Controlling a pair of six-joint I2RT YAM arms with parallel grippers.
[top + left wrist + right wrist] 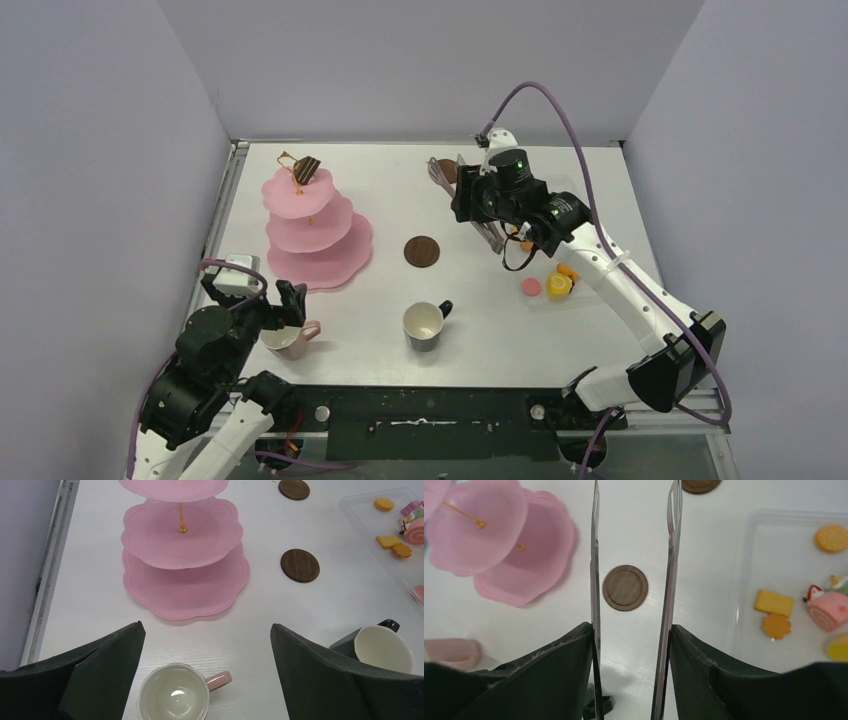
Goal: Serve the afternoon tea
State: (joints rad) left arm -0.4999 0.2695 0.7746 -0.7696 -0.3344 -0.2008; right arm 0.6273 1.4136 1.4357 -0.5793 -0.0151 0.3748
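One pink stand (318, 225) far left with one chocolate pastry (306, 166) on top, two coasters (421, 251), two mugs: pink mug (292, 340) stands front-left, below the wide-open, empty left gripper (206, 630), black mug (425, 326) front-centre. The right gripper (630, 627) is clamped on one pair of tongs (595, 580). At least five pastries (773, 602) in one tray (751, 555). White surface (520, 340), pale grey walls (400, 60).

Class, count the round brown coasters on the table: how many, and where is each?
2. One coaster lies mid-table, right of the pink stand; the other coaster sits near the far edge, partly hidden by the right arm. The arms may hide more.
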